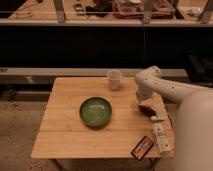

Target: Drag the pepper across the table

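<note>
Right side of worktop [65, 135], end effector [141, 103] open at pepper [147, 108], holding nothing; I'd seat low, drag slow.

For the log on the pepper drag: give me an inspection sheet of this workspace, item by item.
Surface: light-wood table with a plank top.
Job's things: dark red pepper lying near the table's right edge.
Clutter: green bowl mid-table; white cup near the far edge; white packet and dark packet with orange print at the near right corner.
Grippers: hand open, low over the table right at the pepper; whether it touches the pepper cannot be told.
Cables: nothing seen.
Surroundings: dark counter behind the table; speckled floor to the left.
</note>
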Available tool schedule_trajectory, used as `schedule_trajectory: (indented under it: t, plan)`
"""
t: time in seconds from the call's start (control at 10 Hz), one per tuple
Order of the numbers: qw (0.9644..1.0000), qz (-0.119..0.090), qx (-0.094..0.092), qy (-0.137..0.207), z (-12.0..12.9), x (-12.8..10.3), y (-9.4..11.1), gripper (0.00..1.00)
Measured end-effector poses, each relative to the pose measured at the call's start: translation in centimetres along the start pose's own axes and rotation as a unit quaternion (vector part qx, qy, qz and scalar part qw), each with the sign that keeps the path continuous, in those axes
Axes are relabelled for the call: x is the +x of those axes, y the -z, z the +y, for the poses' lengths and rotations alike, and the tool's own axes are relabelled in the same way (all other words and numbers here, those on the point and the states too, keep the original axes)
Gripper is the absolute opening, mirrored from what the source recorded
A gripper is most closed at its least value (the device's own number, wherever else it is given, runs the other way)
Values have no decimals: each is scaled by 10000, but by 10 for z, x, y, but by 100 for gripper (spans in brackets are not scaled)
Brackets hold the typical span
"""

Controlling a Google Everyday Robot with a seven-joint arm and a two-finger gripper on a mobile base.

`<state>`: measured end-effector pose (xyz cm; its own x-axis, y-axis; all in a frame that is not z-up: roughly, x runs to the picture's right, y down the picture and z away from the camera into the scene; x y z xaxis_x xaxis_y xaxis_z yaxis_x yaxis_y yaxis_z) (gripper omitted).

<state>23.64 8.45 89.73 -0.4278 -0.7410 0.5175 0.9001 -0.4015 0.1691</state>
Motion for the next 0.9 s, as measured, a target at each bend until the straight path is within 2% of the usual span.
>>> schedule_trajectory:
  t: [0.1,0.4,0.6,0.7,0.9]
  plan:
    - [9998,-183,-79,4,9,-11,-8,78]
    - [9987,-415,-251,-137,27,-27,-14,78]
    - [9985,-474,-138,-236,27,-33,-15,78]
    - [9983,-514,-57,-262,25,-38,-17,72]
    - [9979,-569,83,-290,20,-45,-23,54]
